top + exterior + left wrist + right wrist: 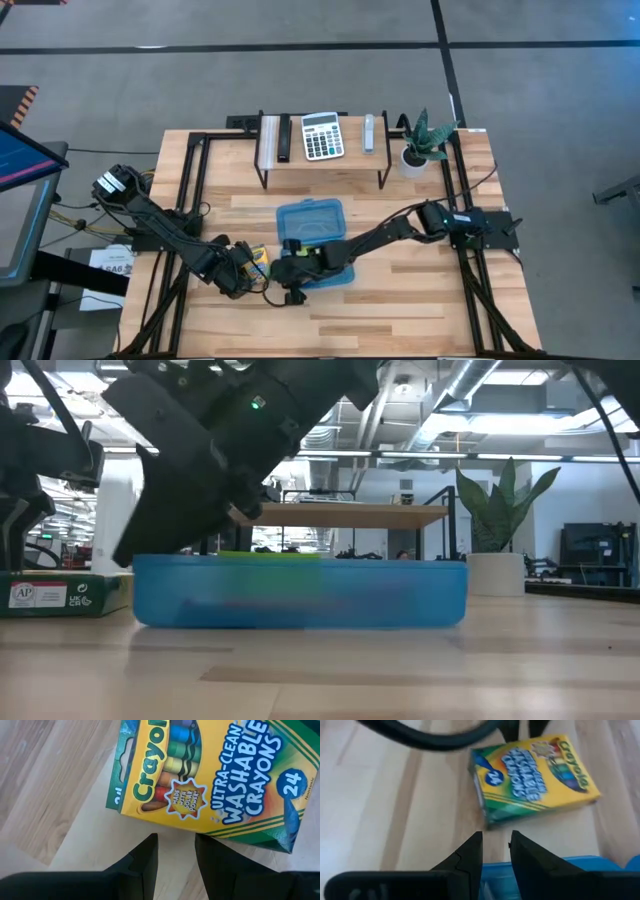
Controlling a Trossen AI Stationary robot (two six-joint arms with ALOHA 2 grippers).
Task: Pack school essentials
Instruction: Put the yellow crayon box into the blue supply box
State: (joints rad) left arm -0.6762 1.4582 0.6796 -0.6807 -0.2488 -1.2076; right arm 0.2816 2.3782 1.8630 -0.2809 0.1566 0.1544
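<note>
Crayon box [210, 780]: yellow front w/ green edges, blue lettering, orange-red starburst, row of multicolour crayons printed. Container [312, 243]: translucent blue, w/ lime-green patch inside. Surface [400, 310]: pale wood planks. Calculator [322, 136]: grey-white, dark keys. Both grippers black.

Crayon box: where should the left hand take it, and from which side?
The crayon box lies flat on the table beside the blue container. Probably come from above and pinch across its two long edges; the left hand hangs close over it.
</note>
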